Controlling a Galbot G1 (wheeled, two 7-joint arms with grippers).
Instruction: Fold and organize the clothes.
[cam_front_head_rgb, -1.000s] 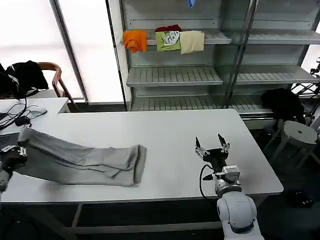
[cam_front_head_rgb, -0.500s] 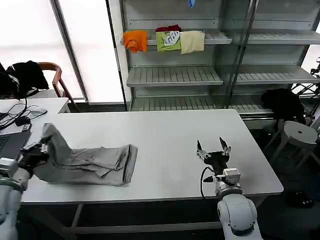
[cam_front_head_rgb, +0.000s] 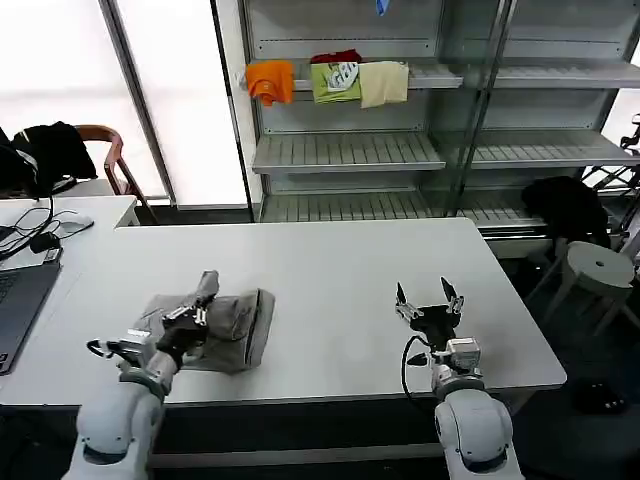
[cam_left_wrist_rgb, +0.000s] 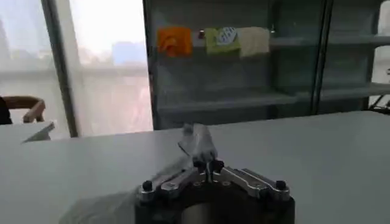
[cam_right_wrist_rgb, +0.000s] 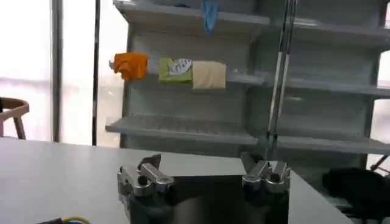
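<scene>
Your left pincer (cam_front_head_rgb: 200, 316) sits low over the near left part of the white tabletop (cam_front_head_rgb: 340, 270), its fingers pressed together on a raised fold of the grey shirt (cam_front_head_rgb: 225, 322). In the left wrist view the same pincer (cam_left_wrist_rgb: 205, 163) shows its two fingertips meeting on a thin peak of grey cloth (cam_left_wrist_rgb: 198, 141) that stands up from between them.

The grey shirt lies bunched in a compact, partly folded heap on the tabletop, near the front edge and left of centre. Its right side forms a rounded doubled edge; its left side is lifted slightly where the pincer holds it. No chest print or collar can be made out at this moment.

Your right pincer (cam_front_head_rgb: 427, 298) points forward, nearly level, over the near right part of the tabletop, well apart from the shirt. Its fingers are spread wide with nothing between them, as the right wrist view (cam_right_wrist_rgb: 204, 173) also shows.

A laptop (cam_front_head_rgb: 20, 305) lies open at the left edge of the neighbouring desk. Behind the tabletop stands a grey shelving unit (cam_front_head_rgb: 350, 150); on its upper shelf an orange garment (cam_front_head_rgb: 270, 80), a green garment (cam_front_head_rgb: 337, 80) and a cream garment (cam_front_head_rgb: 384, 82) hang side by side. A wooden chair (cam_front_head_rgb: 105, 150) draped with dark cloth stands at far left, and a round stool (cam_front_head_rgb: 598, 268) at far right.
</scene>
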